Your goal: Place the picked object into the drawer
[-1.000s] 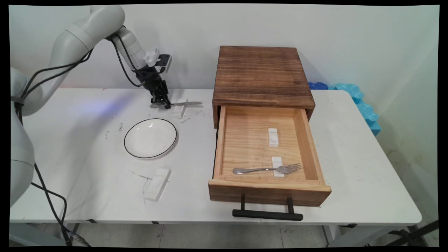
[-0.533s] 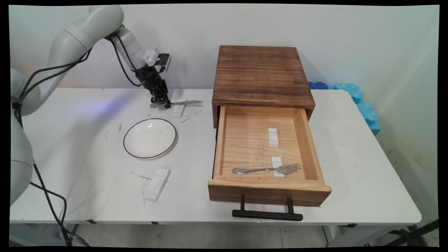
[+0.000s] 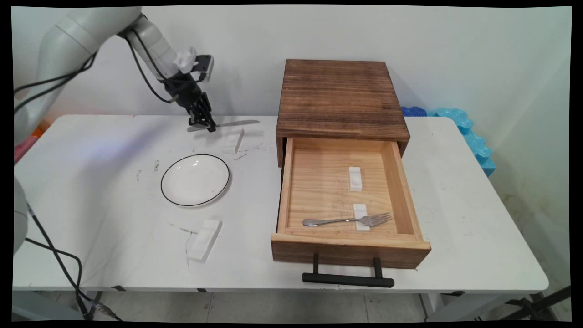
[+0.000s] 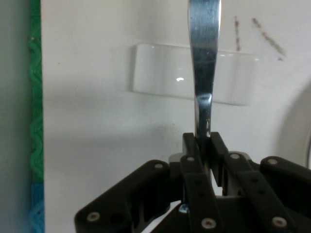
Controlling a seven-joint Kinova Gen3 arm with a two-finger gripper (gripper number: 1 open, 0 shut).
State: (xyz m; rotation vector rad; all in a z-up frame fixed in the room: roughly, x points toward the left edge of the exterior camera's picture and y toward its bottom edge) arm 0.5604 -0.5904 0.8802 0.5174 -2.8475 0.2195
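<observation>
Gripper: my gripper [image 3: 203,126] is clamped on the handle of a knife [image 3: 230,123]; in the hand view the fingers [image 4: 190,154] pinch the metal edge-on, with most of the blade reaching away from me.

Knife: it hangs roughly level over the far left of the table [image 3: 100,228], clear of the surface. Its tip points toward the cabinet [image 3: 340,98].

Below me: a white rest [image 3: 232,140] lies on the table just under and beside the blade, not touching it.

Around: a plate [image 3: 195,179] sits nearer the camera. A second white block [image 3: 204,239] lies nearer still.

Drawer: the drawer [image 3: 346,253] stands pulled out, with a fork [image 3: 348,221] across one of two small white rests inside.

Risk, grip: I hold the handle partway along, on a narrow smooth strip of steel. I judge the long blade could pivot or slip between my pads if I swing fast.

Risk, collision: the tip lies near the cabinet's left face. A sideways move at this height could knock it and twist the knife in my hold.

Risk, drop: if it slips here, it could land on the rest or skid toward the plate.
</observation>
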